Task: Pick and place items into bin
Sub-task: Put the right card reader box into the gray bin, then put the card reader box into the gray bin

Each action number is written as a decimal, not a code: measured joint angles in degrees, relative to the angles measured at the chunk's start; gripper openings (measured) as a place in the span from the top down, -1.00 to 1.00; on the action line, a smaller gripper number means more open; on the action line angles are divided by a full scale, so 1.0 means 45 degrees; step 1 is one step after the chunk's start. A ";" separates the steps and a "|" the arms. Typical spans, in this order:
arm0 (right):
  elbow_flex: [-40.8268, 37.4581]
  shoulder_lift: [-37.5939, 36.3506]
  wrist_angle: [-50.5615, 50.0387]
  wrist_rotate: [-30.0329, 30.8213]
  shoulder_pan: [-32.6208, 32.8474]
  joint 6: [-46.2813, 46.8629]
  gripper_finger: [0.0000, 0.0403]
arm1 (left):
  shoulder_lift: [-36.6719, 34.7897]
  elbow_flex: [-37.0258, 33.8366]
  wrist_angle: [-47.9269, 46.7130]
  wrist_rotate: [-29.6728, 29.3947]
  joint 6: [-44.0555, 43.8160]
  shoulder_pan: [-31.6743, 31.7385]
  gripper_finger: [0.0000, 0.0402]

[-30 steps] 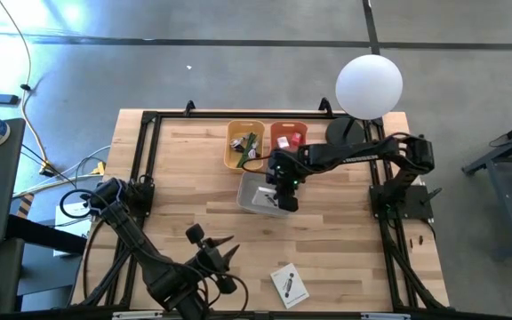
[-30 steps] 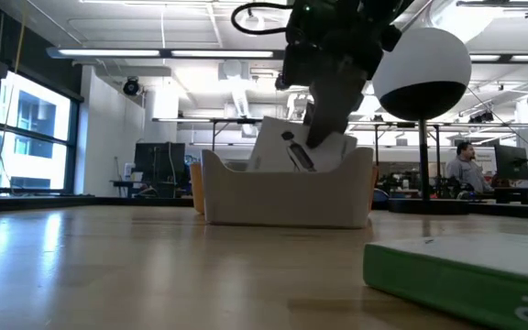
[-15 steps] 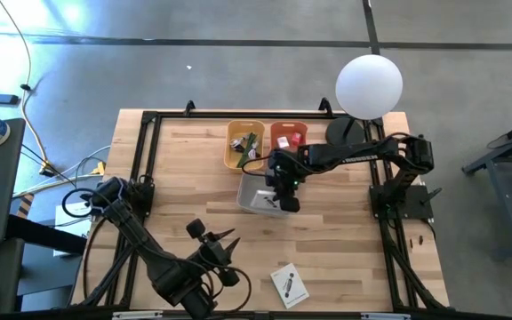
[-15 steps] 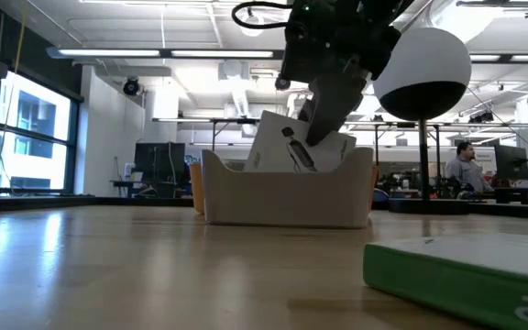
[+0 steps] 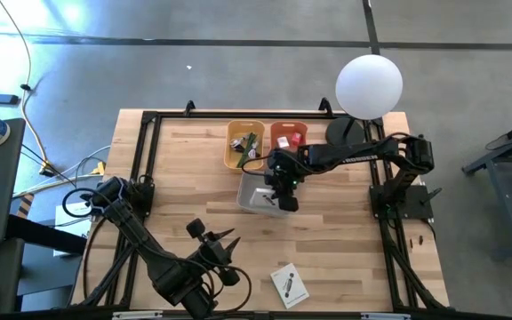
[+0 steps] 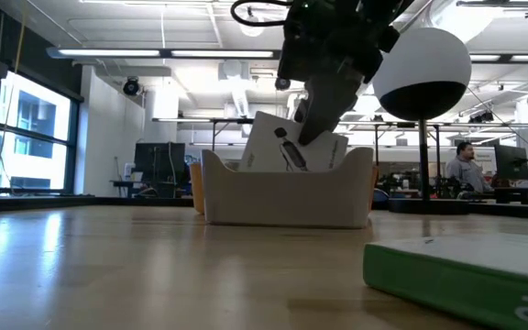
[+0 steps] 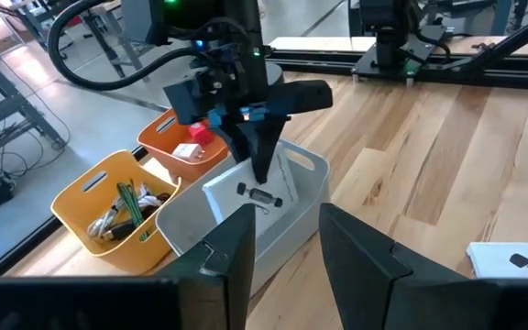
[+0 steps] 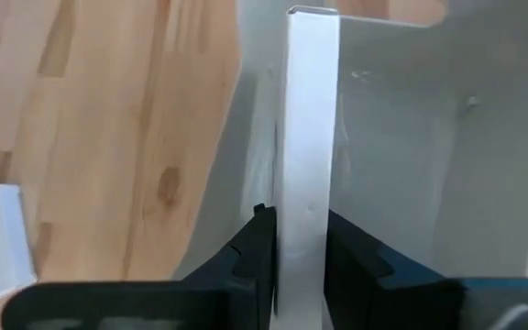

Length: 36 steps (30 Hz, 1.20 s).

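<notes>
A white flat packet [image 6: 275, 147] with a dark mark stands tilted inside the grey bin [image 5: 249, 197] at the table's middle. My right gripper [image 5: 283, 197] is shut on it, reaching in from the table's right. The right wrist view shows the packet [image 8: 310, 110] edge-on between the fingers. A second white packet [image 5: 289, 284] lies flat near the table's front edge. My left gripper [image 5: 225, 242] hovers open near the front left with nothing between its fingers, pointing toward the bin [image 7: 287, 206]. My right gripper pinches the packet's two flat faces between its two fingers, near the packet's upper end [image 8: 304, 218]. The fingers [image 6: 317, 112] slant down from above and the table's right. The packet leans over inside the bin; the bin's wall hides its lower end.
A yellow bin [image 5: 244, 144] with a green-handled tool and an orange bin [image 5: 288, 139] with red and white cubes stand just behind the grey bin. A white globe lamp [image 5: 370, 86] stands at the back right. A black frame [image 5: 149, 160] runs round the table.
My right gripper has rolled slightly in place, and the packet in it has tipped a little further over inside the grey bin.
</notes>
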 joint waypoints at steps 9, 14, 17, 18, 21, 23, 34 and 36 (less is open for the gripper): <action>0.0000 0.0529 -0.0032 -0.0831 0.0005 -0.0160 0.77 | 0.0000 0.0000 -0.0041 0.0002 -0.0005 0.0000 0.44; 0.0000 0.0770 -0.0011 -0.0828 -0.0003 -0.0142 0.78 | 0.0000 0.0000 -0.0044 0.0002 -0.0010 0.0000 0.44; 0.0000 0.0777 0.0125 -0.0439 -0.0070 0.0055 0.64 | 0.0000 0.0000 -0.0049 0.0002 -0.0010 0.0000 0.44; 0.0000 0.0777 0.0161 -0.0442 -0.0098 0.0074 0.58 | 0.0000 0.0000 -0.0049 0.0002 -0.0010 0.0000 0.44; 0.0000 0.0777 0.0172 -0.0417 -0.0175 0.0058 0.41 | 0.0000 0.0000 -0.0082 0.0002 -0.0005 0.0000 0.44; 0.0000 0.0777 0.0173 -0.0217 -0.0185 -0.0063 0.30 | 0.0000 0.0000 -0.0126 0.0002 -0.0005 0.0000 0.44; 0.0204 0.0777 0.0250 0.1459 -0.0175 -0.0303 -0.13 | 0.0000 0.0003 -0.0369 0.0121 -0.0010 0.0000 0.44; 0.0457 0.0777 0.0250 0.1624 -0.0163 -0.0368 -0.14 | 0.0000 0.0004 -0.0369 0.0158 -0.0015 0.0000 0.44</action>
